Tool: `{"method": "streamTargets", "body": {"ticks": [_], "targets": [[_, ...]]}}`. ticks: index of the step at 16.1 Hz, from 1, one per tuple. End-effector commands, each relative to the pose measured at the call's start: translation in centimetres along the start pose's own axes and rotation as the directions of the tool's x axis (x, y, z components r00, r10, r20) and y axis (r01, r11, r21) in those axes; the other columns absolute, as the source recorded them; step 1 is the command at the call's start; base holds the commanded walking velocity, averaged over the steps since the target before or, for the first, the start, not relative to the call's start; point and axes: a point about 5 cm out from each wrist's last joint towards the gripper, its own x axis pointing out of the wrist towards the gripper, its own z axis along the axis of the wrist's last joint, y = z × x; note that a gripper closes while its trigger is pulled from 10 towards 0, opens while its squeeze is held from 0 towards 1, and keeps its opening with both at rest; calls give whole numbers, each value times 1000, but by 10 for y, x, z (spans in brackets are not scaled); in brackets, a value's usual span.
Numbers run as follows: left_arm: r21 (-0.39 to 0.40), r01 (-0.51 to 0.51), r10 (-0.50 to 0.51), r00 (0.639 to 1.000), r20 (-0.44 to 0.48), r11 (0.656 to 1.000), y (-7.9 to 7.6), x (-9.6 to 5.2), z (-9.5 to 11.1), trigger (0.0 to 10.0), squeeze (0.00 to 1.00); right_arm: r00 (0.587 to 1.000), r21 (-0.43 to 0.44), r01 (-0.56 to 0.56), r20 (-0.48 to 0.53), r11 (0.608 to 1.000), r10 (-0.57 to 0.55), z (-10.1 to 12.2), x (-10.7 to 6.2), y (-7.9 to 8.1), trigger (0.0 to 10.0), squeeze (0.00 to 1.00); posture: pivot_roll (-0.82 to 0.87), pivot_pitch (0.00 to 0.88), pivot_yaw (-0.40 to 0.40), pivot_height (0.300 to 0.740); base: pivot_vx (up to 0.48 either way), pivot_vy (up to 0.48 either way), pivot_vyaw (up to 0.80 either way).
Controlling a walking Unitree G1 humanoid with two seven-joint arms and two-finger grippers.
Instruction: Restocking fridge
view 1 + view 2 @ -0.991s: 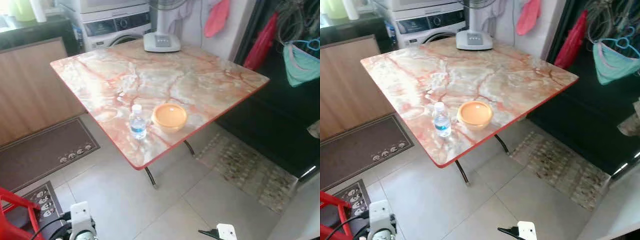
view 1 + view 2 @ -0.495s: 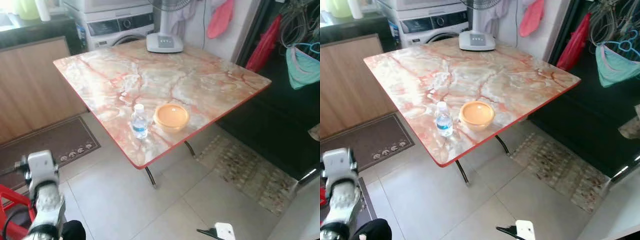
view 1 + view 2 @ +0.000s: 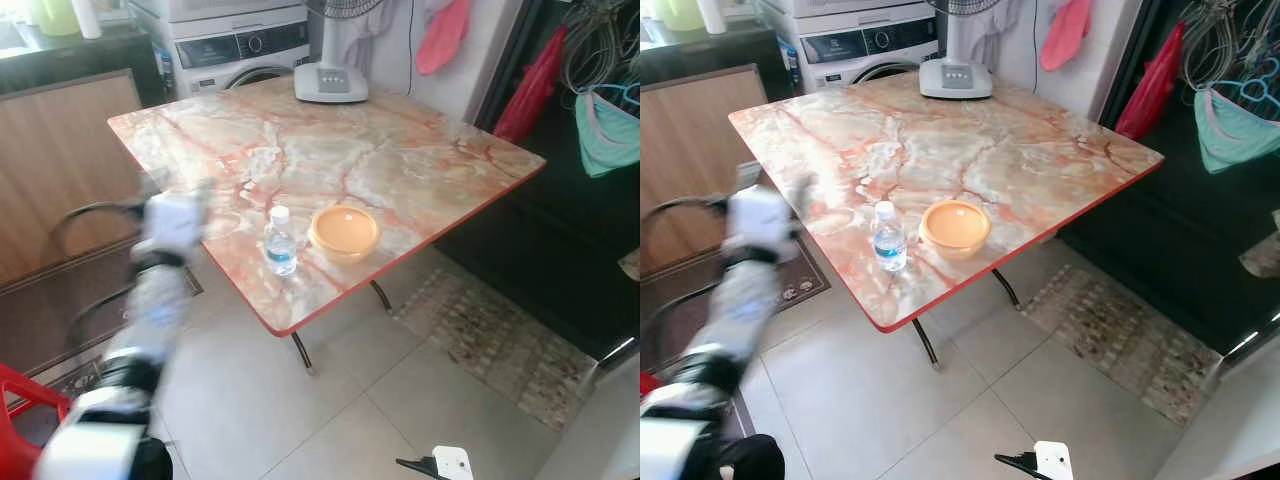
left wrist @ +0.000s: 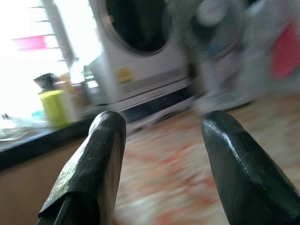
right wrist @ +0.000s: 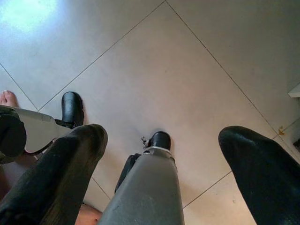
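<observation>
Head views: a marble-patterned table (image 3: pixel 400 150) with a red rim stands on pale floor tiles. A small water bottle (image 3: pixel 280 241) with a blue label, its print too small to read, stands upright near the table's front corner, just beside an orange bowl (image 3: pixel 344 233). A fan base (image 3: pixel 331 82) sits at the far edge; its top is cut off. Behind is a washing machine (image 3: pixel 240 50), panel lettering illegible. The left arm (image 3: pixel 150 310) is raised beside the table's left edge, smeared by motion blur; its claw cannot be made out there.

Left wrist view: the left gripper (image 4: pixel 161 154) has its fingers spread wide, empty, with blurred tabletop and the washing machine beyond.

Right wrist view: the right gripper (image 5: pixel 159 154) hangs over the floor tiles, fingers wide apart, holding nothing; the robot's feet show below.
</observation>
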Motion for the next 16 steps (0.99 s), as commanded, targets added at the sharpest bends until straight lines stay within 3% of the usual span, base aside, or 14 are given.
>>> {"method": "streamTargets", "body": {"ticks": [1,3,5,8,10,12,13,16], "targets": [[-56,30,-28,999,27,998,-9,8,11,10000,0,1000,3,8,1,1000,-8,-1,0,-2,10000,0,87,0,-41,740,0,0,0],[-178,56,-52,998,26,982,-37,8,22,10000,0,1000,4,9,2,1000,-9,-1,0,-2,10000,0,85,0,-38,740,0,0,0],[-214,74,-71,997,21,974,-48,6,26,10000,0,1000,5,9,3,1000,-9,-1,0,-2,10000,0,87,0,-36,740,0,0,0],[-237,81,-83,997,3,968,-51,7,33,10000,0,1000,6,8,3,1000,-8,-2,0,-1,10000,0,88,0,-34,740,0,0,0],[-229,84,-105,991,-83,970,-46,13,32,10000,0,1000,3,7,1,1000,-7,-2,0,-1,10000,0,94,0,-34,740,0,0,0],[-211,204,-236,962,-137,956,-60,7,25,10000,0,1000,1,4,-1,1000,-4,-3,0,0,10000,0,87,0,-27,740,0,0,0],[-277,153,-200,968,-150,949,-58,7,25,10000,0,1000,8,4,2,1000,-4,-3,0,0,10000,0,91,0,-28,740,0,0,0],[-304,94,-135,984,-117,948,-46,12,33,10000,0,1000,9,5,3,1000,-5,-3,0,1,10000,0,90,0,-26,740,0,0,0]]}}
